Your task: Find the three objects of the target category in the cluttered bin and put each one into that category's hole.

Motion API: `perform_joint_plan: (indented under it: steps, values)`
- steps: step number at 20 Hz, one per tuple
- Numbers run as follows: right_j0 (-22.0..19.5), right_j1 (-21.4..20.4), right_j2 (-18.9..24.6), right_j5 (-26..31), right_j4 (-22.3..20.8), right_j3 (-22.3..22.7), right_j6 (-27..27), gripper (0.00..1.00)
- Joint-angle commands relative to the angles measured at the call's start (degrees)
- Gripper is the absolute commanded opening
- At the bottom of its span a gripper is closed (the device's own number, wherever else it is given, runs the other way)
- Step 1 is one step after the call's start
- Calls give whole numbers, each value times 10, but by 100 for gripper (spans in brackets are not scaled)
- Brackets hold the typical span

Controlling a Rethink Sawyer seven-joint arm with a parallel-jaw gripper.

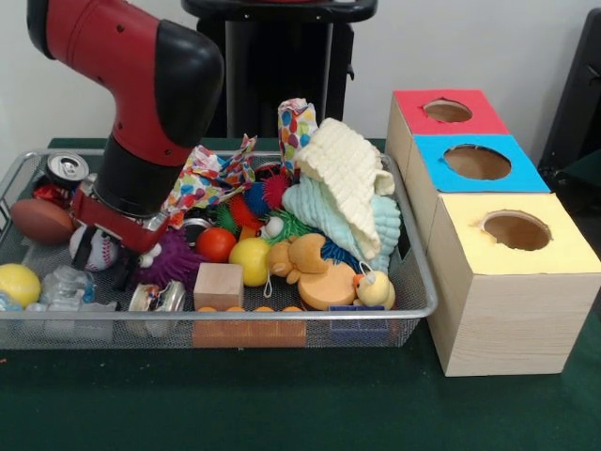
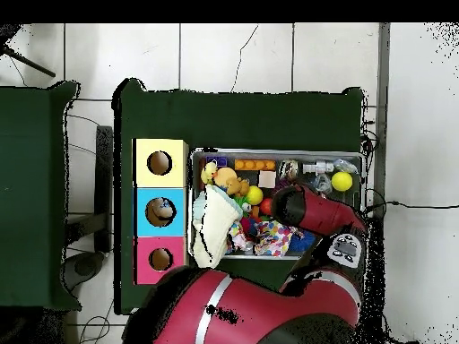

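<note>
Reaching down into the wide, shallow silver wire-mesh bin (image 1: 413,310), the red and black robot arm (image 1: 155,113) sinks its wrist among the clutter at the left half in the front view. The gripper itself is open. Just beside the wrist lie a white baseball with red stitching (image 1: 92,249), a brown toy football (image 1: 39,221) and a silver drinks can (image 1: 67,169) in the far left corner. A yellow ball (image 1: 17,284) sits at the near left, a purple spiky toy (image 1: 169,261) near the arm, a plain wooden cube (image 1: 219,285) at the near rim. Toward the right, cream and pale green knitted cloths (image 1: 352,193) heap up over an orange plush bear (image 1: 300,258). The bin rests on the green table (image 1: 282,404), with three wooden boxes just to its right — red-topped (image 1: 449,113) farthest, blue-topped (image 1: 479,162) between, yellow-topped (image 1: 516,235) nearest, each with a round hole.
</note>
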Motion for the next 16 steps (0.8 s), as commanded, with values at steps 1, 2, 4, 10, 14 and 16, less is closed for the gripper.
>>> perform_joint_plan:
  steps: [1,2,4,10,14,16]
  values:
    - [-10,43,-1,-104,35,21,161,100]
    - [-17,44,5,-137,34,27,166,100]
    - [-32,46,19,-204,31,40,177,100]
    - [-49,46,42,-343,30,82,199,100]
    - [-54,52,55,-390,39,103,197,100]
    - [-57,52,62,-398,38,106,188,100]
